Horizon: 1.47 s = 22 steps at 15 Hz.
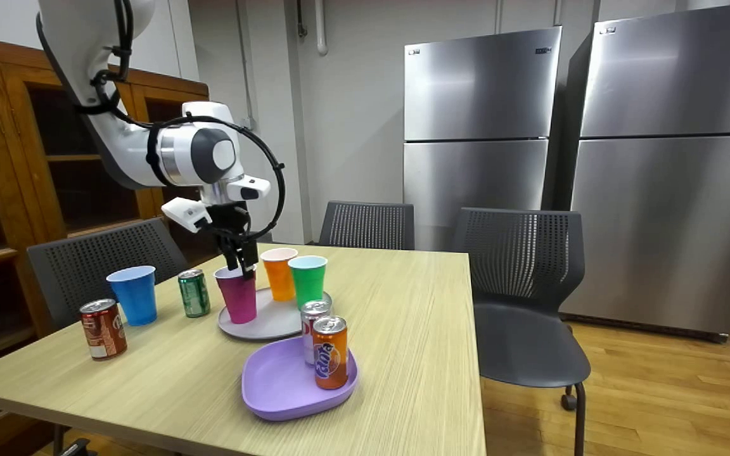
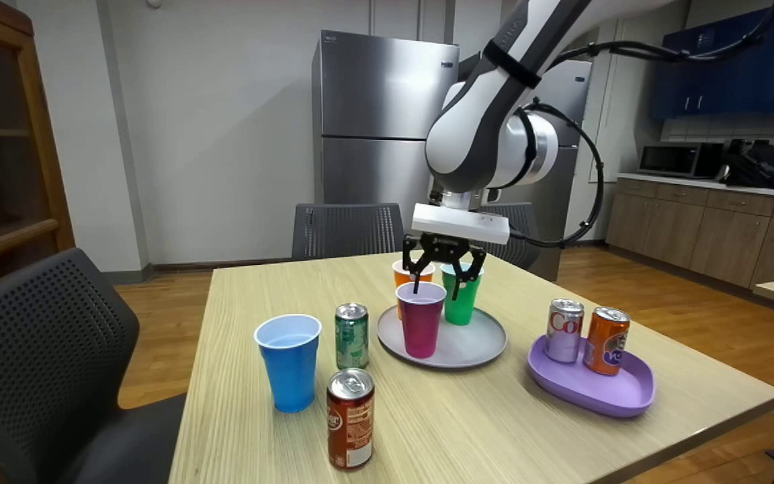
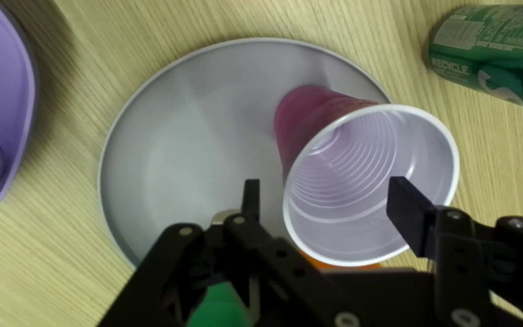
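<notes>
My gripper (image 1: 242, 266) points down, open, at the rim of a magenta cup (image 1: 238, 303). In an exterior view the gripper (image 2: 436, 289) has one finger over the mouth of the magenta cup (image 2: 420, 329) and one to its side. In the wrist view the gripper's (image 3: 328, 204) fingers are apart, one over the mouth of the magenta cup (image 3: 295, 120), one outside its wall; I cannot tell if either touches. The cup stands on a grey plate (image 3: 166, 136) with an orange cup (image 1: 281, 282) and a green cup (image 2: 462, 302), mostly hidden in the wrist view.
A purple tray (image 2: 585, 395) holds a silver can (image 2: 565, 329) and an orange can (image 2: 607, 341). A green can (image 2: 352, 339), a blue cup (image 2: 291, 370) and a brown-red can (image 2: 351, 423) stand on the table. Chairs (image 1: 523, 272) surround the table.
</notes>
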Available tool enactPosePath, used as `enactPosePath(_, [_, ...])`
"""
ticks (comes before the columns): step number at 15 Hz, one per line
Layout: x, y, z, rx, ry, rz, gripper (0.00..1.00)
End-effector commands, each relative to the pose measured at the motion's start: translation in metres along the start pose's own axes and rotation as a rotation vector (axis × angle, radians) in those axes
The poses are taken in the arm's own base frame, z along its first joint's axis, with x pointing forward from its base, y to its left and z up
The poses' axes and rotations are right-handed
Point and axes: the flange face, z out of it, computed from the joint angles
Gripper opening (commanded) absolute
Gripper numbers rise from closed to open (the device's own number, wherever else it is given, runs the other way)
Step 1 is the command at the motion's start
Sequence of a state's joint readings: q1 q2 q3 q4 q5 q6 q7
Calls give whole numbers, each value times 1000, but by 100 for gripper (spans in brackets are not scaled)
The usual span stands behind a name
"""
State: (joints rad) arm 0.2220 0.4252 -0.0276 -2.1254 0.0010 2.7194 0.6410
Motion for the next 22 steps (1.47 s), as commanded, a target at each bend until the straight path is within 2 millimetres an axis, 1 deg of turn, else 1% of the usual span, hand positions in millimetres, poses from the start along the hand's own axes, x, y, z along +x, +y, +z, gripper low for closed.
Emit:
enactPosePath(1, [-5,-4,-22,7,27,17,100])
enactPosePath(4, [-9,-7,-38,10,50,21,100])
enactPosePath(9, [-17,-14,-78,8,114,12,100])
enactPosePath(13, [-27,-28,-105,9,156,-23,100])
enactPosePath(15, [-33,-40,-112,11,164,-52,100])
enactPosePath(18, [-44,-57,-117,11,155,-102,100])
enactPosePath(22, [-62,-81,-113,5,125,-158,100])
